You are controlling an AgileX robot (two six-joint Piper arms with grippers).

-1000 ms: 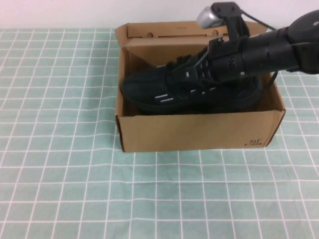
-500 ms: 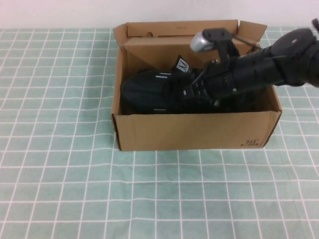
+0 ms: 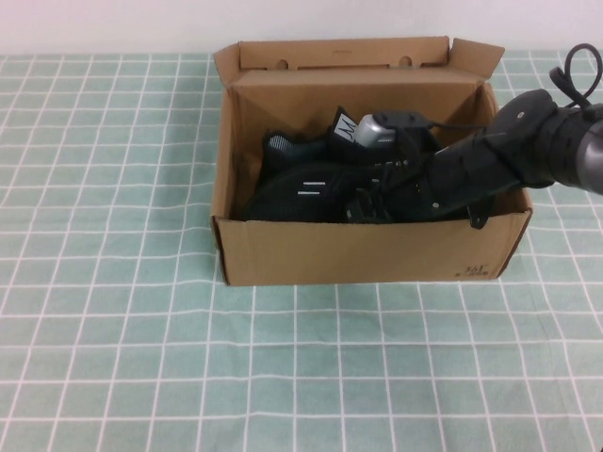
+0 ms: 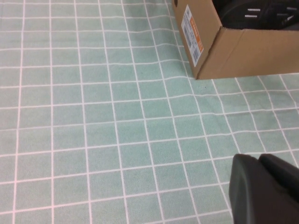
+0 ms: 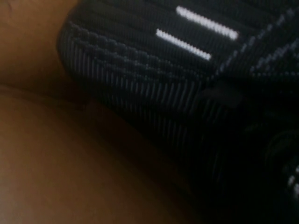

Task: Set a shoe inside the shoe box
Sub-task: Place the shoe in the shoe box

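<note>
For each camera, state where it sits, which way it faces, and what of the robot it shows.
High: raised on the robot's side, angled down at the shoe box; right arm reaches in, right gripper at the shoe.
Left wrist: above the table, left gripper in view; shares the box.
Right wrist: inside the box, against the shoe.

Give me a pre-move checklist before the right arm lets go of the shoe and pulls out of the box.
1. Shoe inside the box: ok, it sits below the front wall's rim.
2. Shoe resting on the box floor: cannot tell, the front wall hides its sole.
3. Right gripper state: cannot tell, it is low in the box against the shoe.
4. Lid out of the exit path: ok, it stands open at the back.
5. Left gripper clear: ok, over the tablecloth, apart from the box.
</note>
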